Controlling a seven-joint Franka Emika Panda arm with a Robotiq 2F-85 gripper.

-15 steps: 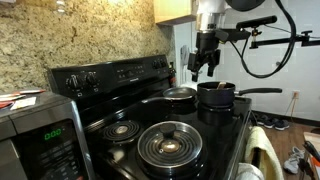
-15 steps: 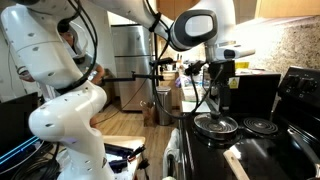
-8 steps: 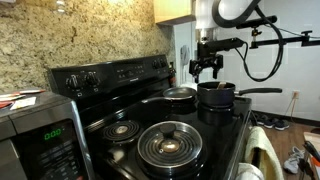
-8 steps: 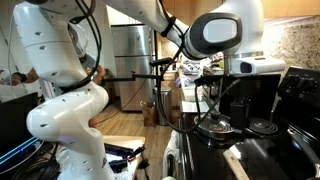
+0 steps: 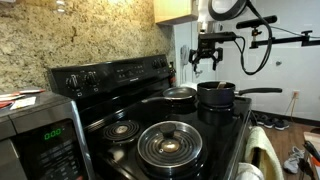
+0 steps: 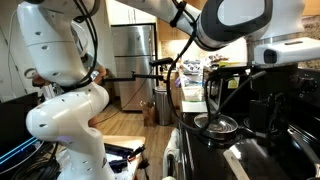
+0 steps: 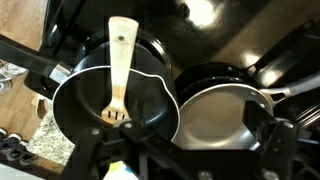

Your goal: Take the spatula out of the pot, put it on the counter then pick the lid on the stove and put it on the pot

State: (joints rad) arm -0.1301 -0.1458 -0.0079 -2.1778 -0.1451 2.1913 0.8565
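Observation:
In the wrist view the dark pot (image 7: 75, 105) holds the spatula (image 7: 120, 65). Its pale handle leans over the far rim and its slotted head lies at the pot's bottom. The frying pan (image 7: 215, 120) with a silvery inside sits beside the pot. My gripper (image 7: 190, 140) is open and empty, high above the pan and the pot's edge. In an exterior view my gripper (image 5: 205, 60) hangs over the pot (image 5: 215, 95) and the pan (image 5: 180, 95). The see-through lid (image 5: 168, 145) with a dark knob rests on the front burner of the stove (image 5: 110, 80).
A bare coil burner (image 5: 122, 130) lies beside the lid. A silver microwave (image 5: 35, 135) stands at the near left. A pale towel (image 5: 262, 150) hangs at the stove's front edge. The pot's long handle (image 5: 258, 91) sticks out past the stove. The arm's base (image 6: 70, 110) stands at the left of an exterior view.
My gripper has moved sideways above the pot and pan and stayed open. The wrist has swung larger across the other exterior view. Pot, spatula and lid have not moved.

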